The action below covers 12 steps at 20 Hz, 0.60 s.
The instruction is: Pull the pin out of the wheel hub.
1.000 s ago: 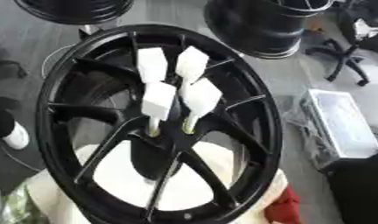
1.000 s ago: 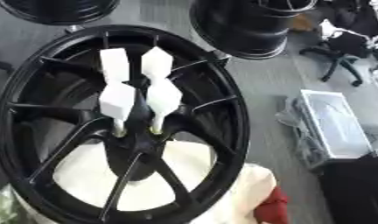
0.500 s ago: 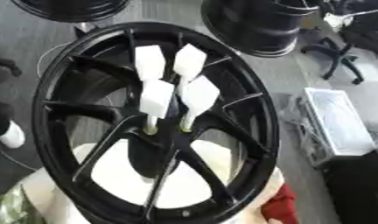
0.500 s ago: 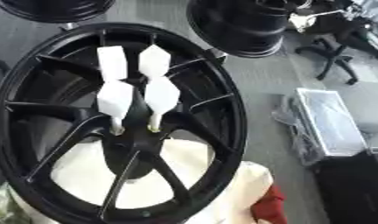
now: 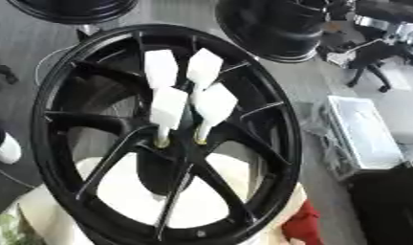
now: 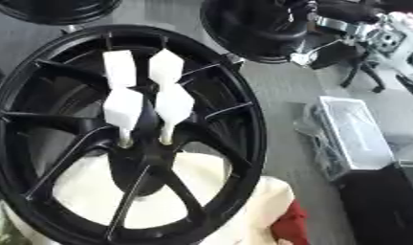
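A large black spoked wheel [image 5: 268, 119] lies tilted across most of both views. Several white pins with chunky, cube-like heads stand out of its hub [image 5: 172, 153]. Two of them, the lower left pin [image 5: 168, 109] and the lower right pin [image 5: 215, 103], enter the hub by thin stems with yellowish bases. The other two, the upper left pin [image 5: 160, 68] and the upper right pin [image 5: 203, 67], rise behind them. My right hand shows at the upper right in both views; my left hand shows in neither.
The wheel rests on a cream cloth [image 5: 130, 191], with a red thing [image 5: 306, 225] at its lower right edge. Two more black wheels [image 5: 277, 28] [image 5: 72, 7] stand behind. A grey box [image 5: 360, 136] and an office chair [image 5: 373, 67] sit to the right.
The whole picture has drifted slightly, so the camera moved. The wheel and its pins keep the same arrangement.
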{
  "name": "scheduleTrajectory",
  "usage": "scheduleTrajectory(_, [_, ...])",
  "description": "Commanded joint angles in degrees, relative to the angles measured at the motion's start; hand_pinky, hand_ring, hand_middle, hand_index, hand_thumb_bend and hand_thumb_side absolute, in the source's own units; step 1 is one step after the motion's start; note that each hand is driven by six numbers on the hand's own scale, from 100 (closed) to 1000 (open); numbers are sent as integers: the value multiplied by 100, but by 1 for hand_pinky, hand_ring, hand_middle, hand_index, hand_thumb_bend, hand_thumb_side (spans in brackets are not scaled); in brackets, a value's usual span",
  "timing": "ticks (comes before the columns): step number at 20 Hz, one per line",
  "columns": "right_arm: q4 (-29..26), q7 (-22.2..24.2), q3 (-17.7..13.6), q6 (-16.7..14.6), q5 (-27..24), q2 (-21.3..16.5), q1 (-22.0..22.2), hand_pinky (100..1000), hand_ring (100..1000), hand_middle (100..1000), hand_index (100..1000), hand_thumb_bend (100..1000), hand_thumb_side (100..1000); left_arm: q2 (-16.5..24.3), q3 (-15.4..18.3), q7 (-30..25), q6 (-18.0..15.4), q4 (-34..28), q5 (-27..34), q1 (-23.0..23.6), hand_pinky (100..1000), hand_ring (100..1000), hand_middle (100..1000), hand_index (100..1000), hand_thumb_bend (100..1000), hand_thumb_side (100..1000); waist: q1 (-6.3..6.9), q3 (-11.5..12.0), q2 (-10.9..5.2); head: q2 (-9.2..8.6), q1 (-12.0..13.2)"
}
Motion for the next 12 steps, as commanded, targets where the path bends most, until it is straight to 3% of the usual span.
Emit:
scheduleTrajectory(1, [65, 346, -29, -90, 48, -148, -243, 880, 805, 785, 840, 100, 521, 76, -1, -22, 30, -39, -18, -112, 817, 1000, 985, 822, 127, 749, 36, 15, -152, -4, -52])
scheduleTrajectory(5, [-67, 766, 34, -80, 42, -3, -633, 883, 808, 784, 838, 100, 452, 39, -18, -40, 52, -22, -1, -138, 817, 1000, 984, 821, 130, 747, 46, 53, -166, 2, -114])
scheduleTrajectory(10, [-232, 1308, 223, -29, 95, 228, -1105, 883, 807, 783, 836, 100, 449, -10, -33, -46, 102, 6, 29, -170, 817, 1000, 985, 821, 133, 749, 66, 87, -188, -15, -187])
scheduleTrajectory(12, [-311, 1517, 302, -23, 56, 373, -1337, 880, 804, 783, 835, 100, 408, -27, -48, -58, 113, 16, 26, -174, 817, 1000, 985, 821, 132, 751, 77, 103, -200, -35, -214])
